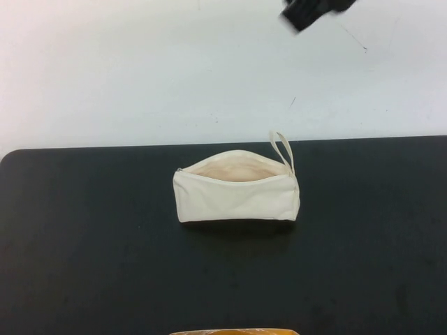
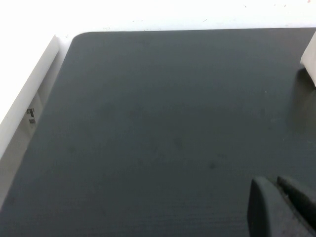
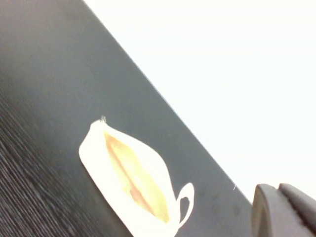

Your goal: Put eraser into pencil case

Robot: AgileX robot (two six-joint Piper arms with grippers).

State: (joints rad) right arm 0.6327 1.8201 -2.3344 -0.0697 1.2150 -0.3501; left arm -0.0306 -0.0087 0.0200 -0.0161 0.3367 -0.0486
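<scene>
Above pencil case (image 1: 236, 192): right end effector (image 1: 314, 12); left end effector (image 2: 281, 207) low.

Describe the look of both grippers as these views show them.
Left gripper: only dark grey, matte, rounded fingertips show at the left wrist view's edge. Right gripper: the same dark grey rounded tips; from above it is a blurred black block. No cables or markings visible.

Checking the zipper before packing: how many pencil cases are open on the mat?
1: the pencil case stands mid-mat, mouth open. The left pincer hovers over bare mat; the right pincer is raised beyond it.
</scene>
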